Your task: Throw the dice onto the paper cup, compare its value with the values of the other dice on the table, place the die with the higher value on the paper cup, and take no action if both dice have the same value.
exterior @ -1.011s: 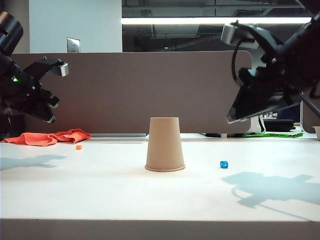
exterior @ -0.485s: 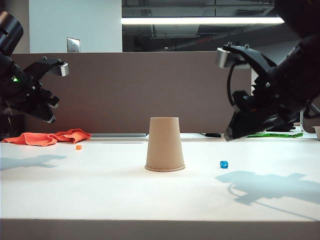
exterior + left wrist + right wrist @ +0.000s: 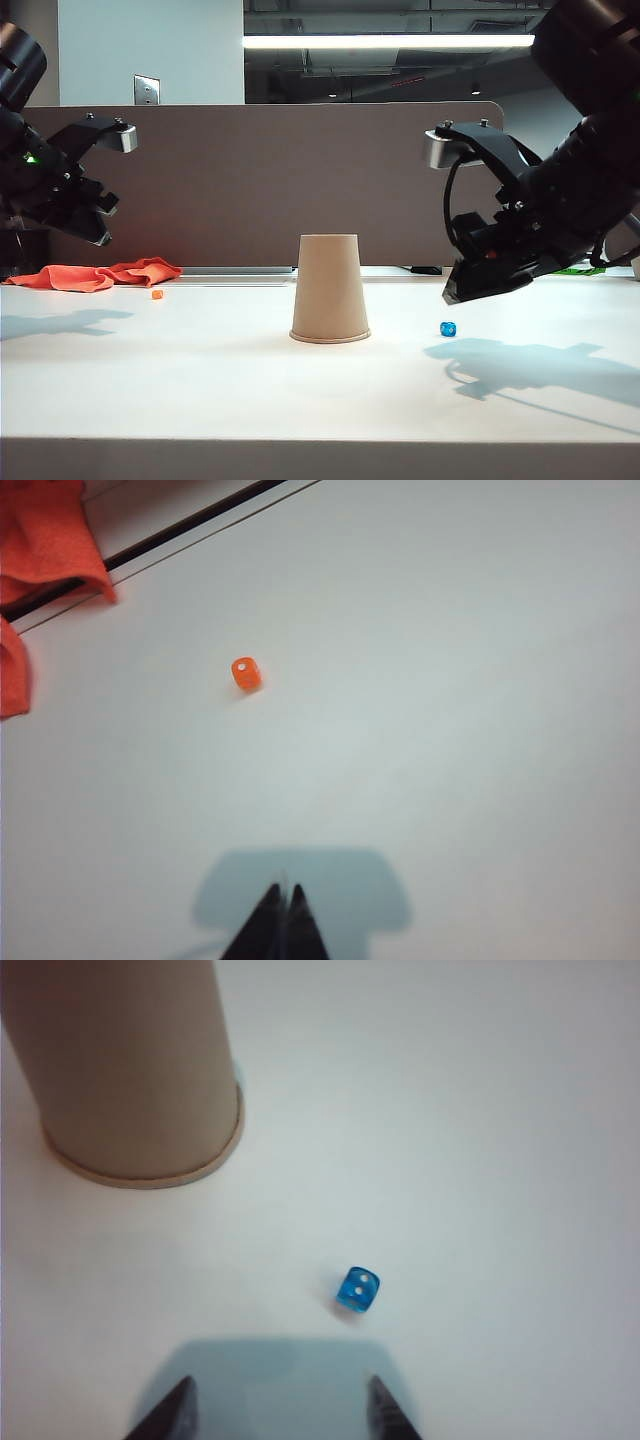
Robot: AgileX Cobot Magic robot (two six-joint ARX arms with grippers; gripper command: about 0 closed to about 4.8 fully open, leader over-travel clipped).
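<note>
While left end effector (image 3: pixel 283 920) closed, right end effector (image 3: pixel 283 1410) spread above blue die (image 3: pixel 357 1290), paper cup (image 3: pixel 130 1065) beside.

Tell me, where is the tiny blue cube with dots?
In the exterior view, the small blue dotted cube lies on the white table, right of the upside-down tan paper cup, below the open right gripper.

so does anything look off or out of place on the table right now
Nothing is spilled or damaged. The paper cup stands upside down, rim on the table, nothing on it. A crumpled orange cloth lies at the far left edge, near the orange die.
</note>
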